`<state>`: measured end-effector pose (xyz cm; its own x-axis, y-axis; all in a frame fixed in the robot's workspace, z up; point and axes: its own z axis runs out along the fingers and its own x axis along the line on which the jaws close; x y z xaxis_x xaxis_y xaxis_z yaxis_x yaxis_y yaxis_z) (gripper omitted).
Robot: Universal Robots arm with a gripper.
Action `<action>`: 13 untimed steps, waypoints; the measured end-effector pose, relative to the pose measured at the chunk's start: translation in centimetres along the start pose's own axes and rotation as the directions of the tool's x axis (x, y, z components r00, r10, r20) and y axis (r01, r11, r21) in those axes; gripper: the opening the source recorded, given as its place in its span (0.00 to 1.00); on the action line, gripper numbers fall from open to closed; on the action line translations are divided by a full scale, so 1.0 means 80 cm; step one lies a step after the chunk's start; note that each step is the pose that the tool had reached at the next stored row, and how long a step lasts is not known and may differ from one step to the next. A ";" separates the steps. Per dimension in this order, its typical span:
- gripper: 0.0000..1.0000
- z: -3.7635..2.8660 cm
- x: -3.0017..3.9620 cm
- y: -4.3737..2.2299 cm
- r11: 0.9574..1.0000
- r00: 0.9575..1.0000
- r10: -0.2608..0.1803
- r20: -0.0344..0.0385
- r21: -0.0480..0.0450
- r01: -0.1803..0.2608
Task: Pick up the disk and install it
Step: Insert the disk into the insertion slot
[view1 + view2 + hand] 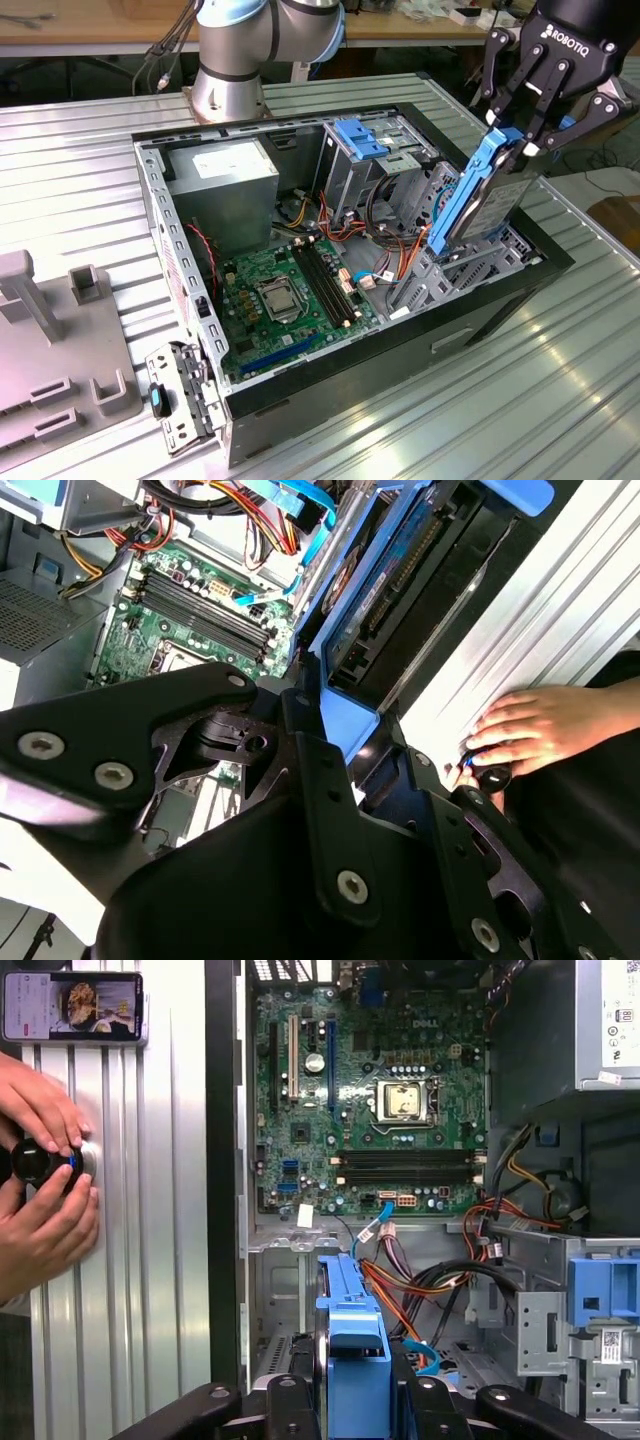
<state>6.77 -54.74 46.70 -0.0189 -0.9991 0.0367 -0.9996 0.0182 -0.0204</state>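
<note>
The disk (pixel 482 198), a grey drive in a bright blue carrier, stands on edge and tilted over the grey drive bay (pixel 455 265) at the exterior view's right end of the open computer case (pixel 330 375). My black gripper (pixel 515 140) is shut on its upper blue end. Its lower end reaches the bay's rim; contact cannot be made out. In the first wrist view the blue carrier (pixel 355 1340) runs between my fingers (pixel 285 1400). In the second wrist view the disk (pixel 385 590) extends away from my gripper (pixel 345 735) into the case.
Inside the case lie the motherboard (pixel 285 290), power supply (pixel 220 180), loose cables (pixel 385 255) and a fixed blue bracket (pixel 362 138) on the tall cage. A person's hands (pixel 40 1160) hold a black knob on the ribbed table beside a phone (pixel 72 1005). A grey fixture (pixel 50 340) stands at the exterior view's left.
</note>
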 end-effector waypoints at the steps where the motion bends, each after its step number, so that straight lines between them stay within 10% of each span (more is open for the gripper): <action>1: 0.37 0.0003 0.0002 0.0000 1.000 1.000 0.000 0.000 0.000 0.000; 13: 0.37 0.0108 0.0031 0.0001 1.000 1.000 0.000 0.000 0.000 0.000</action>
<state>6.77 -55.02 45.85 -0.0188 -0.9991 0.0370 -0.9996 0.0181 -0.0204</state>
